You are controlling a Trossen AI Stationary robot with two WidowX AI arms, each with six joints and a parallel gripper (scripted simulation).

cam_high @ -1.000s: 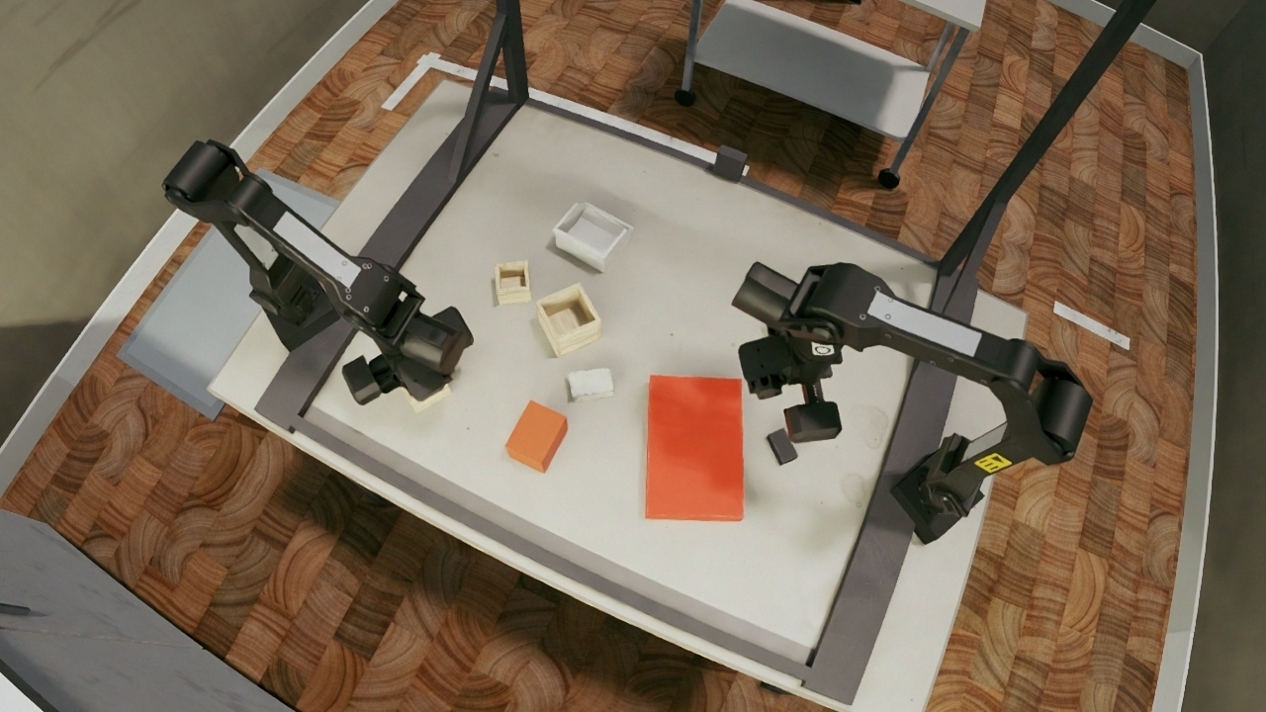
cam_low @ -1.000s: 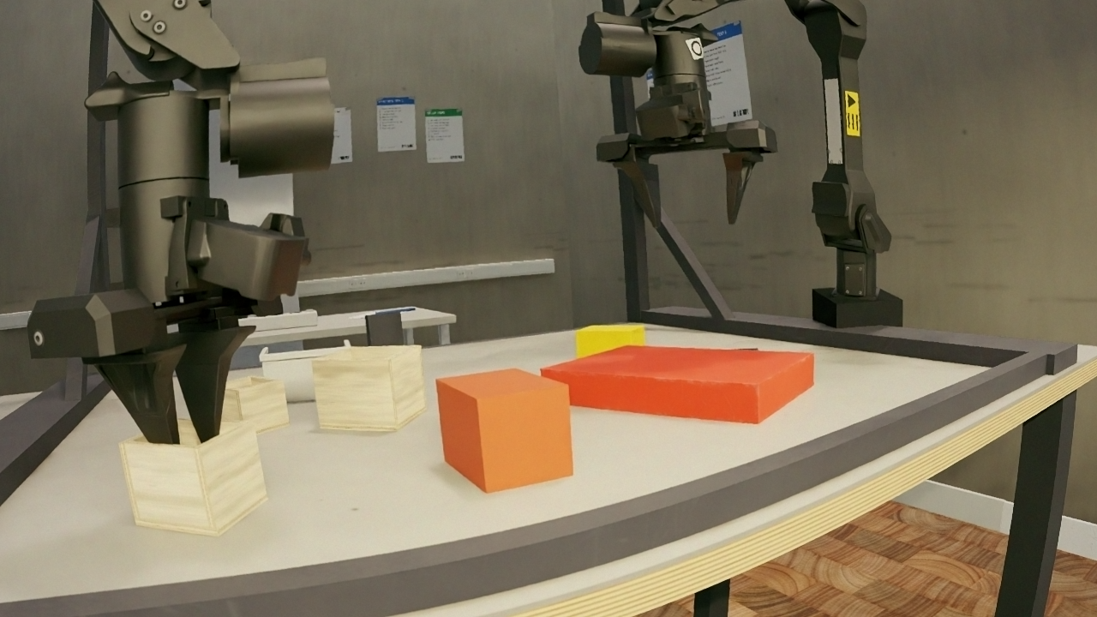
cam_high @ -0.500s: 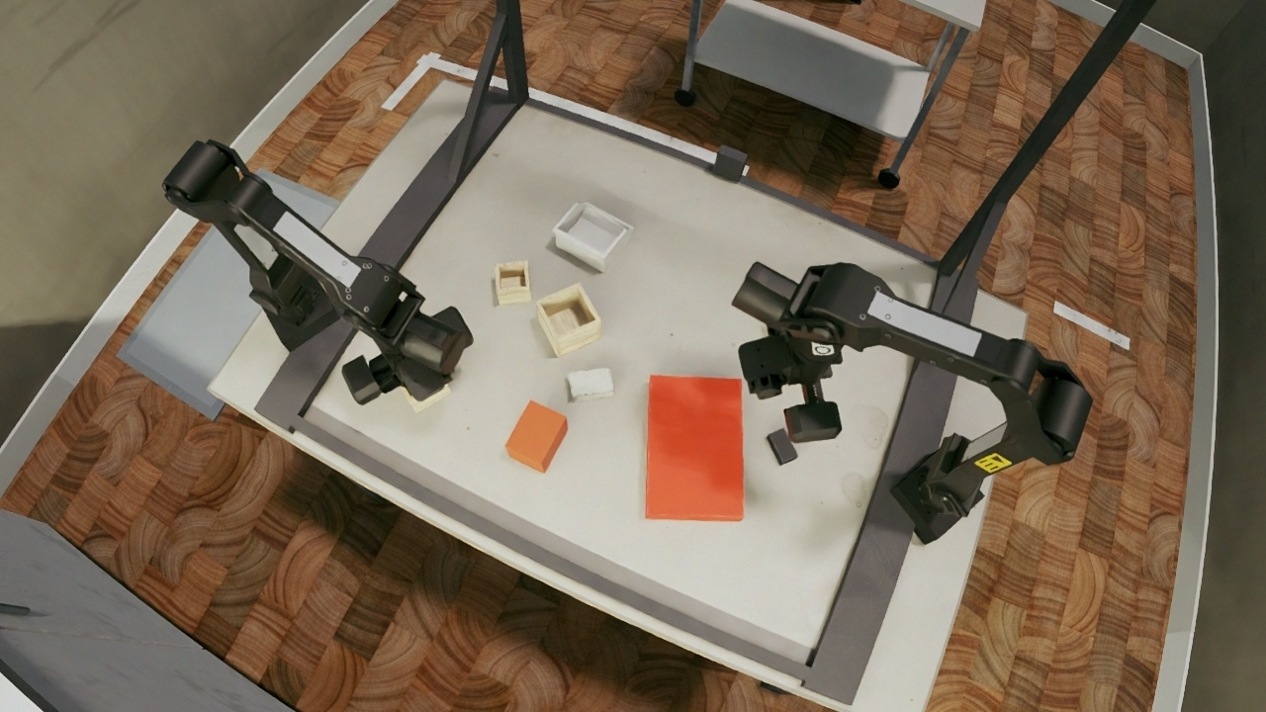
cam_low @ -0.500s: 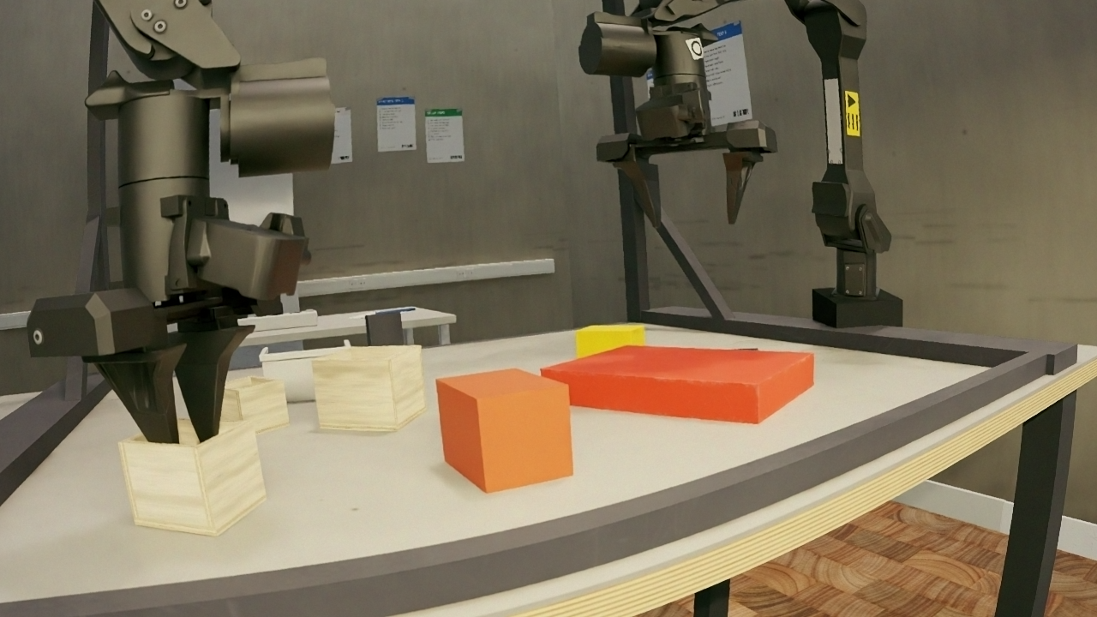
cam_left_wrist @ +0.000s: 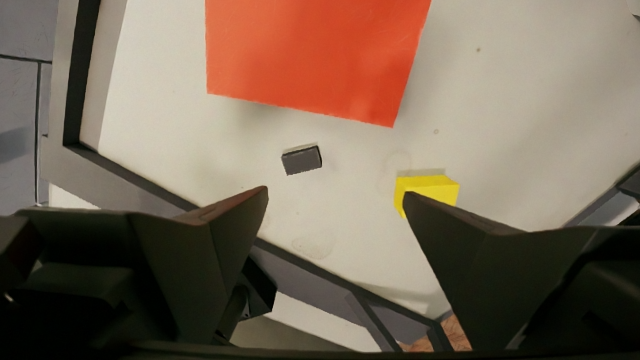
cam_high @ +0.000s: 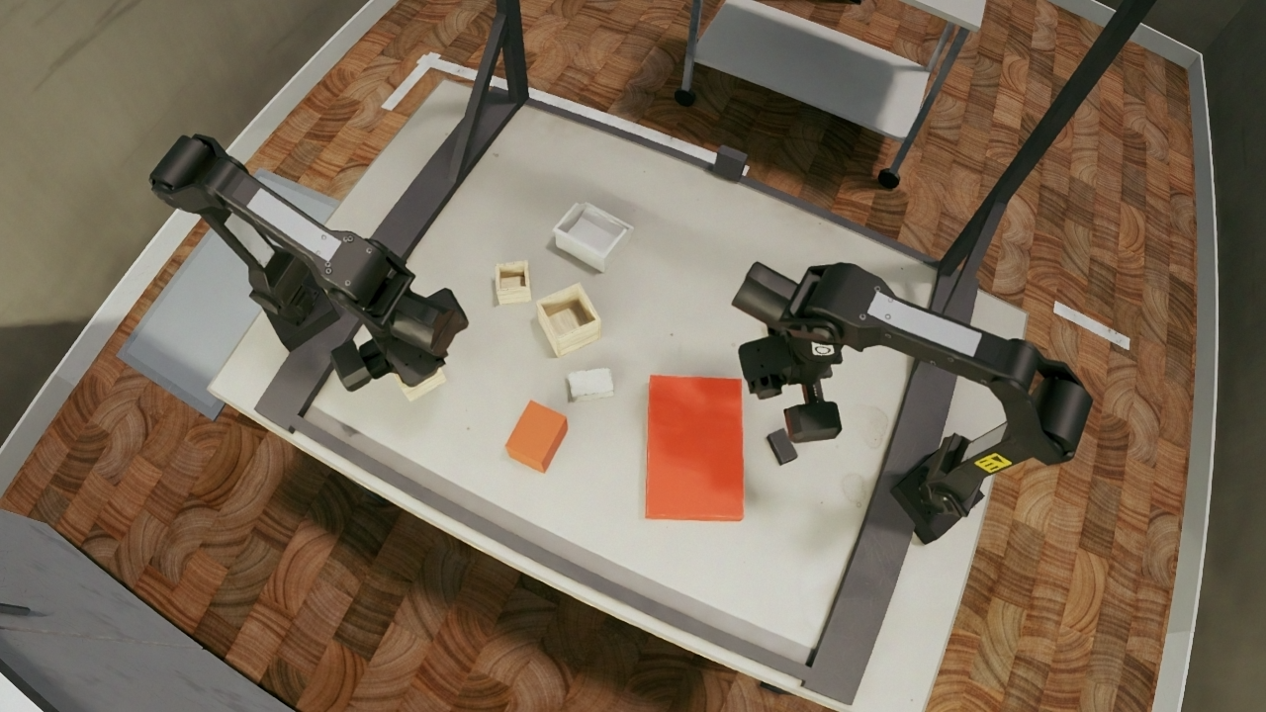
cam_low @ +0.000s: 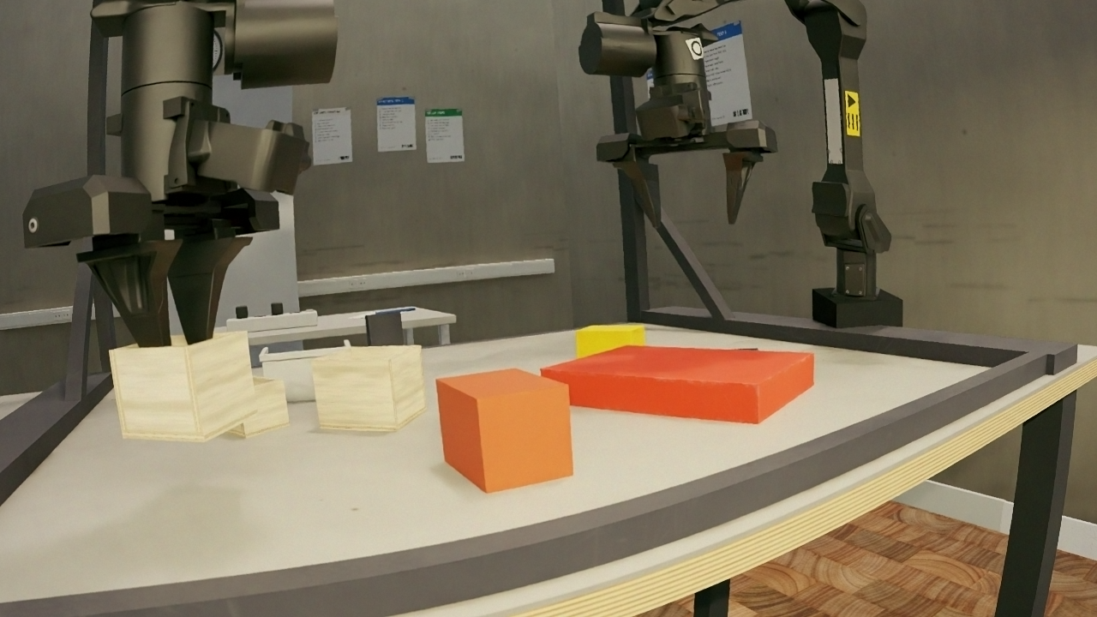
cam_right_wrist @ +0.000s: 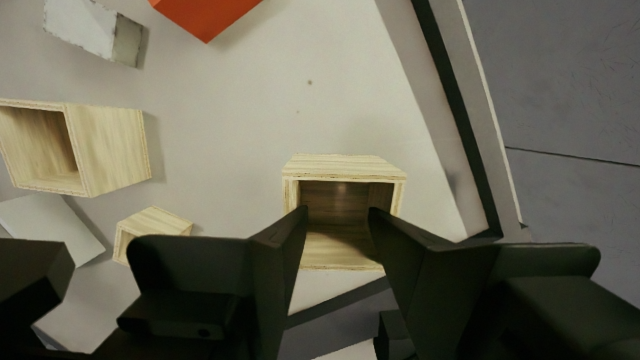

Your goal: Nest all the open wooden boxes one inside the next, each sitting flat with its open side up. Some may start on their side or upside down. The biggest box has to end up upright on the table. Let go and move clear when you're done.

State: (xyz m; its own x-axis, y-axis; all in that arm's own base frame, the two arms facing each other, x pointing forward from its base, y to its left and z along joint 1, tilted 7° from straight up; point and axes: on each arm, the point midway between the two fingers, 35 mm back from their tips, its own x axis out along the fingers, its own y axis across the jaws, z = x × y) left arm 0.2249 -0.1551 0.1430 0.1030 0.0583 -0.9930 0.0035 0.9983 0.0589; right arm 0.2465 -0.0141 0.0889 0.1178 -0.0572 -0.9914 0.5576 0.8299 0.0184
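Three open wooden boxes stand open side up. The largest box (cam_high: 568, 318) (cam_low: 368, 387) (cam_right_wrist: 75, 150) is near the table's middle, and the smallest box (cam_high: 512, 281) (cam_low: 264, 410) (cam_right_wrist: 150, 230) stands beside it. My right gripper (cam_high: 398, 363) (cam_low: 175, 338) (cam_right_wrist: 338, 213) has both fingers inside the medium box (cam_high: 424, 386) (cam_low: 183, 387) (cam_right_wrist: 345, 172). The fingers press outward on its walls and hold it a little above the table by the frame. My left gripper (cam_high: 810, 420) (cam_low: 690, 218) (cam_left_wrist: 336, 195) is open, empty, and high above a yellow block (cam_low: 609, 338) (cam_left_wrist: 427, 192).
A white tray (cam_high: 590, 234) (cam_low: 287, 372) sits at the back. A white block (cam_high: 590, 383) (cam_right_wrist: 90, 30), an orange cube (cam_high: 536, 434) (cam_low: 506, 426) and a flat red slab (cam_high: 694, 447) (cam_low: 682, 380) (cam_left_wrist: 315, 55) lie mid-table. A small dark block (cam_high: 781, 445) (cam_left_wrist: 301, 160) lies beside the slab.
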